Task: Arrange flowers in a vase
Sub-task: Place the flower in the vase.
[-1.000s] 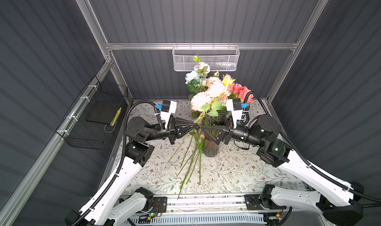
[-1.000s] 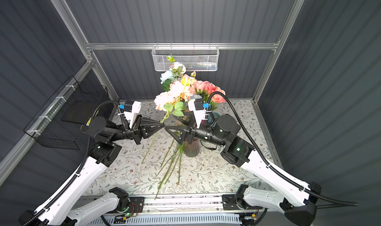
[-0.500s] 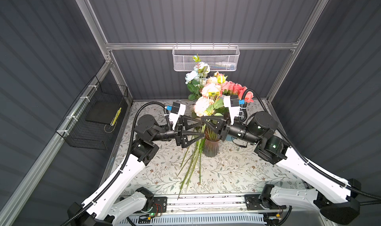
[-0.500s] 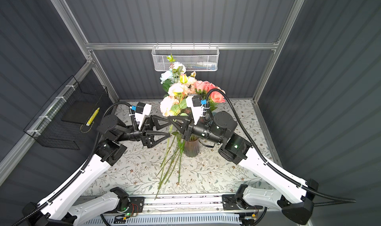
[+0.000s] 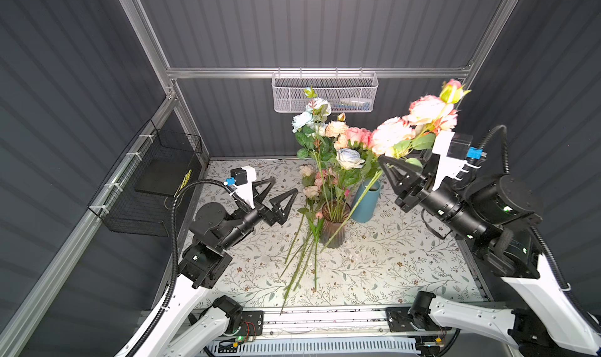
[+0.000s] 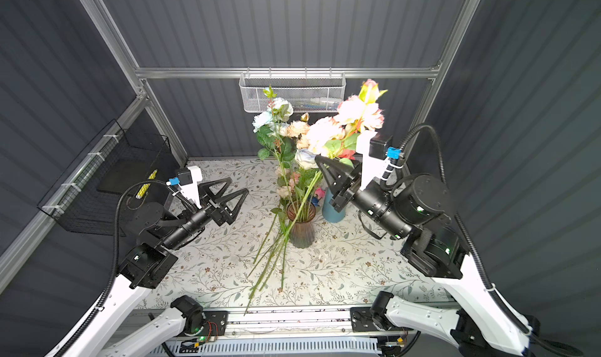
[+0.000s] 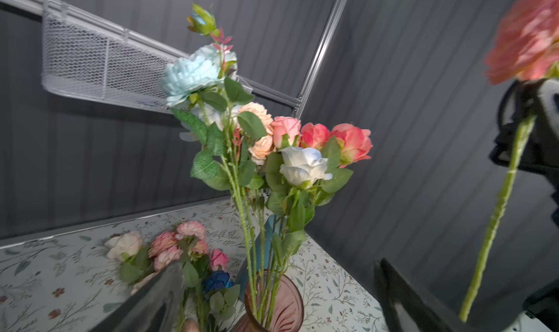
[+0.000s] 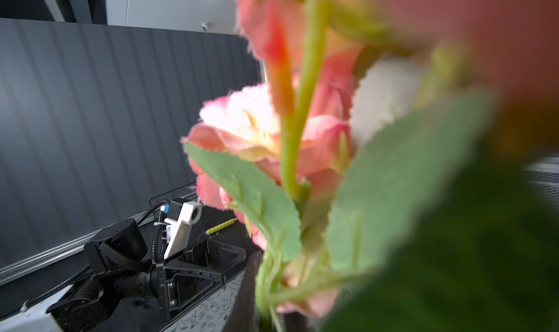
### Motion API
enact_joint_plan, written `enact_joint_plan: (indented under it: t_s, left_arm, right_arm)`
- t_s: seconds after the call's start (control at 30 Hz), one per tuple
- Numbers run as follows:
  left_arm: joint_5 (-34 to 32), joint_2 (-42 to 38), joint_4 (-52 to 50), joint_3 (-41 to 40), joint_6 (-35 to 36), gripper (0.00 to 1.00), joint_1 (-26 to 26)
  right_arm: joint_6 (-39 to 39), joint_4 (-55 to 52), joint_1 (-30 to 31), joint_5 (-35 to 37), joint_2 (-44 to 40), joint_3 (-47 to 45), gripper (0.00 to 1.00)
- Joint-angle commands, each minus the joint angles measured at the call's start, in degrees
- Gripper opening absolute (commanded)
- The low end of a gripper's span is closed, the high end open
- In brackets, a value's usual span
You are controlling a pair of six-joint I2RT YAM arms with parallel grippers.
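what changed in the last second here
The left gripper let go of the pink peony spray, opened and drew back. The right gripper shut on its stem and lifted it up and away from the pink vase. The vase, its flowers and the loose stems stayed put.

- My right pincer (image 5: 385,163), raised beside the vase (image 5: 334,231), clamps a long-stemmed pink peony spray (image 5: 392,134).
- My left pincer (image 5: 283,186) gapes empty on the vase's other side.

I see fabric petals with frayed edges on the flowers (image 8: 242,124), plasticky green stems (image 7: 499,206), a ribbed, glossy see-through pink vase (image 5: 340,235), a matt blue vase (image 5: 369,205), a matt printed tablecloth (image 5: 390,267) and a white metal mesh basket (image 5: 325,95) against matt ribbed grey walls (image 5: 325,30)
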Motion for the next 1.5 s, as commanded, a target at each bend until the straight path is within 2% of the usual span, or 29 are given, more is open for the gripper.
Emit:
enact_joint_plan:
  t_s: [0.0,0.2,0.43,0.67,0.87,0.97,1.07,1.23,1.47]
  left_arm:
    - [-4.4,0.7,-4.5,-1.5,1.3,1.00,-0.3]
    - [-5.4,-0.8,-4.8,-4.0,0.4,1.00,-0.3]
    - [-6.8,-1.9,-6.0,-6.0,0.1,1.00,-0.3]
    - [-8.1,-1.9,-6.3,-8.0,-1.0,1.00,-0.3]
    - [-8.6,0.4,-6.2,-9.7,-3.0,1.00,-0.3]
    - [-9.0,1.6,-6.2,-10.4,-3.7,1.00,-0.3]
    - [-9.3,3.5,-7.0,-10.1,-4.0,1.00,-0.3]
    - [-8.9,7.4,-8.9,-9.0,-4.2,1.00,-0.3]
    - [-4.8,14.2,-10.8,-8.5,-3.9,1.00,-0.3]
  right_arm:
    - [-9.5,-1.2,0.0,7.5,3.2,1.3,0.00]
    - [-17.6,5.7,0.0,11.1,7.9,2.0,0.00]
    - [-20.9,11.5,0.0,11.8,11.4,0.6,0.00]
    - [-16.9,14.1,-0.1,11.7,11.1,-8.2,0.00]
    - [-8.0,16.6,-0.1,11.0,8.7,-19.3,0.02]
    - [-3.5,17.2,0.0,10.1,6.3,-24.0,0.12]
    - [0.4,17.3,0.0,9.6,4.4,-27.8,0.29]
    - [5.6,16.9,0.0,8.7,0.0,-32.3,0.76]
    - [8.7,17.0,0.0,7.9,-6.2,-36.2,0.99]
